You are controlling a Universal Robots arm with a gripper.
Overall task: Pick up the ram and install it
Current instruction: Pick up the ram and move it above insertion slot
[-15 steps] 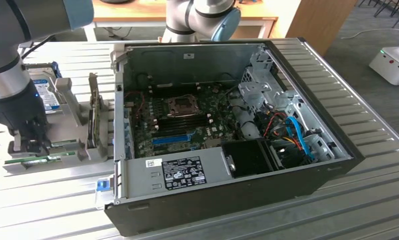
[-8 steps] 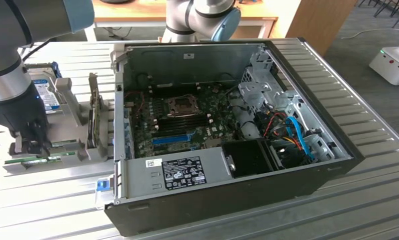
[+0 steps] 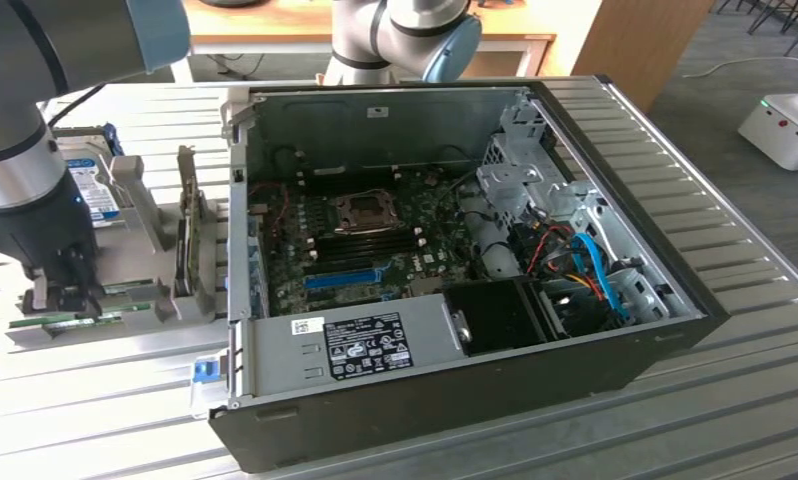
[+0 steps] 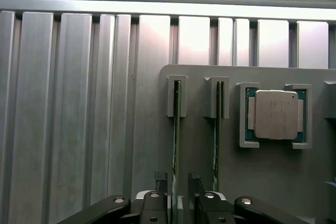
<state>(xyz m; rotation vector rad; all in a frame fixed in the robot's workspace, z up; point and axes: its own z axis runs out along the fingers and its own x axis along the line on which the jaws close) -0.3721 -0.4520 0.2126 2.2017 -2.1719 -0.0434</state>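
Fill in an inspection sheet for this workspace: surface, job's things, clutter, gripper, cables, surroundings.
Surface: ribbed metal table carrying a grey holder and an open PC case.
Job's things: ram standing on edge in a holder slot; motherboard exposed inside the case.
Clutter: second stick in the next slot; CPU in its nest; hard drive behind the holder.
Grippers: gripper open, fingers either side of the ram.
Cables: blue, red and orange leads inside the case.
Surroundings: white machine on the floor; wooden furniture.
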